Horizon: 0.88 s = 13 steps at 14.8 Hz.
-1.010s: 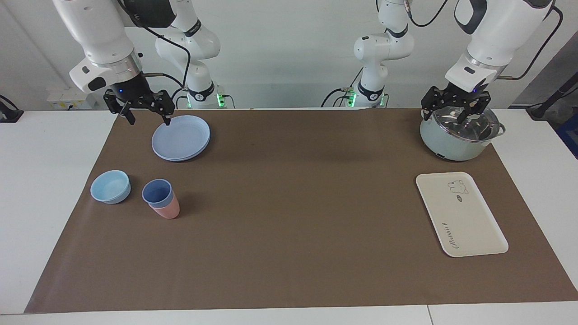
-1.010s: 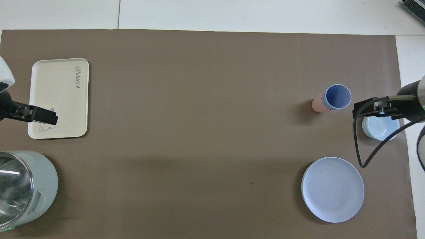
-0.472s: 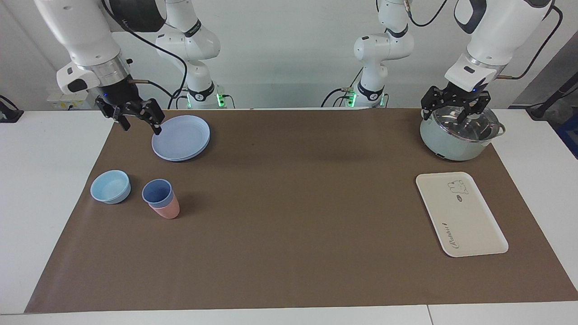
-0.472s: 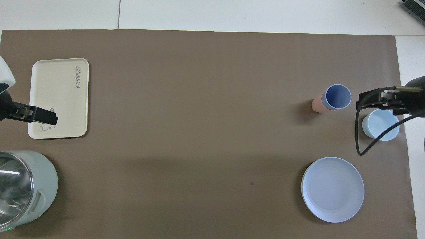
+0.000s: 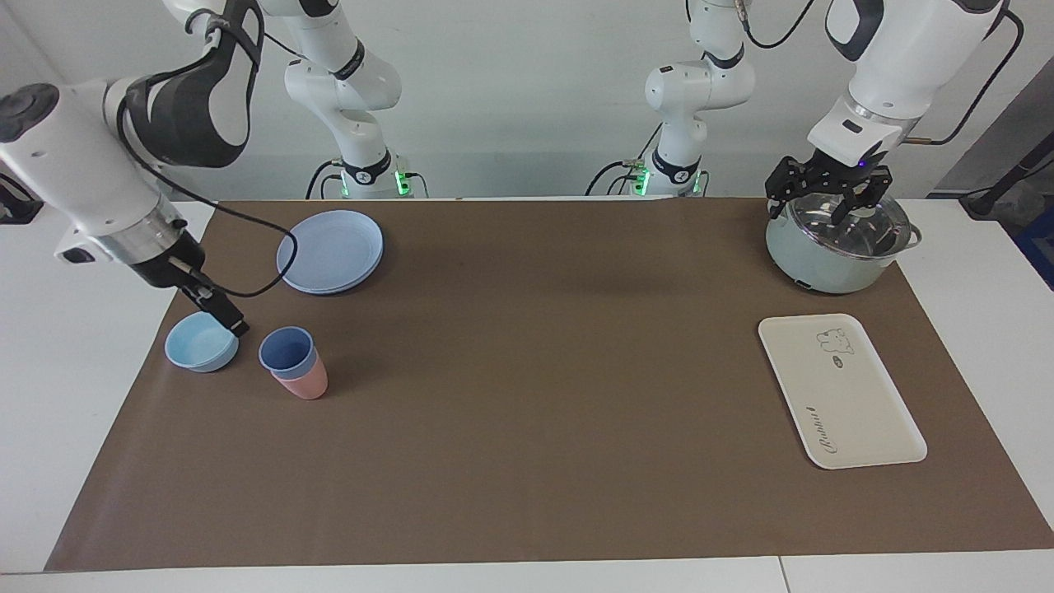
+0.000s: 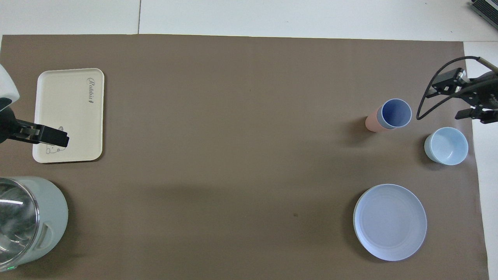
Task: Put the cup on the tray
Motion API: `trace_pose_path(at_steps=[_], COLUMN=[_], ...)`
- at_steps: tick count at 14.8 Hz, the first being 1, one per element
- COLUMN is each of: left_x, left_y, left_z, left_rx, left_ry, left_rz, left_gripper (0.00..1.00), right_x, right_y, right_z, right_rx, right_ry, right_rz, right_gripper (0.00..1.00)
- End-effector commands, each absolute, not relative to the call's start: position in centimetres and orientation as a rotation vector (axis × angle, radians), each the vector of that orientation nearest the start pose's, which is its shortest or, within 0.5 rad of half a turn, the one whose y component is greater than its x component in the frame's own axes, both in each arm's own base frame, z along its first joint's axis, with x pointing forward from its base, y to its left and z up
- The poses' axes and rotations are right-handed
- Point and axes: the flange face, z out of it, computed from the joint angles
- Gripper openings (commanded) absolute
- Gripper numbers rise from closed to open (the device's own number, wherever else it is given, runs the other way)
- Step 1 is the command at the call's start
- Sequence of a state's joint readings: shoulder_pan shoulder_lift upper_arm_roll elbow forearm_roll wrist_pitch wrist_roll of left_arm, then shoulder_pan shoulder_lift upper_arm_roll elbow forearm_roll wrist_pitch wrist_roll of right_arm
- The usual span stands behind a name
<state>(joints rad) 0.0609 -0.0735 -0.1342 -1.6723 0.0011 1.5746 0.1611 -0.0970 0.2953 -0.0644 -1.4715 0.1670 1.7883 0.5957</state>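
The periwinkle-blue cup (image 5: pixel 286 349) (image 6: pixel 396 113) stands nested in a pink tumbler (image 5: pixel 306 385) (image 6: pixel 370 123) toward the right arm's end of the table. My right gripper (image 5: pixel 230 321) (image 6: pixel 447 102) hangs low and turned sideways, near the light-blue bowl (image 5: pixel 200 343) and beside the cup, clear of it. It is open and holds nothing. The cream tray (image 5: pixel 856 412) (image 6: pixel 66 101) lies toward the left arm's end. My left gripper (image 5: pixel 826 209) (image 6: pixel 54 138) waits open over the tray, empty.
A round blue plate (image 5: pixel 331 249) (image 6: pixel 390 221) lies nearer to the robots than the cup. The light-blue bowl (image 6: pixel 446 145) sits beside the cup, toward the table's end. The lidded pot (image 6: pixel 23 217) stands nearer to the robots than the tray. A brown mat (image 5: pixel 527 371) covers the table.
My right arm swung down to the bowl and cup, turning the gripper sideways, and its jaws narrowed. The left arm has not moved.
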Motion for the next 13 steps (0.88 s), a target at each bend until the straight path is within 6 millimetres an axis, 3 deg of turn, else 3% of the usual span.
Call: trace_pose_path(at_steps=[1,4,6,12,13], left_x=[51.9,52.0,51.9,51.4,51.2], left_y=[-4.1,-3.5,-4.1,-4.5,-4.9], left_z=[61.7,61.8,61.7,60.5,60.2], left_rx=[-3.115,-3.117,-3.115,-3.109,-3.106], left_ry=[0.368,0.354,0.366,0.383,0.394], left_rz=[0.045,0.035,0.038,0.024,0.027], left_gripper=[1.00,1.00,1.00,1.00,1.00], right_x=[68.2,69.3,70.0,70.1,70.0], right_y=[-11.2,-14.2,-15.6,-16.0,-16.2], right_z=[49.3,46.3,42.7,35.1,34.5], right_rx=[-2.624,-2.519,-2.481,-2.314,-2.288], right_ry=[1.312,1.368,1.398,1.414,1.419], right_rz=[0.051,0.126,0.195,0.455,0.471], right_gripper=[0.91,0.91,0.91,0.91,0.91])
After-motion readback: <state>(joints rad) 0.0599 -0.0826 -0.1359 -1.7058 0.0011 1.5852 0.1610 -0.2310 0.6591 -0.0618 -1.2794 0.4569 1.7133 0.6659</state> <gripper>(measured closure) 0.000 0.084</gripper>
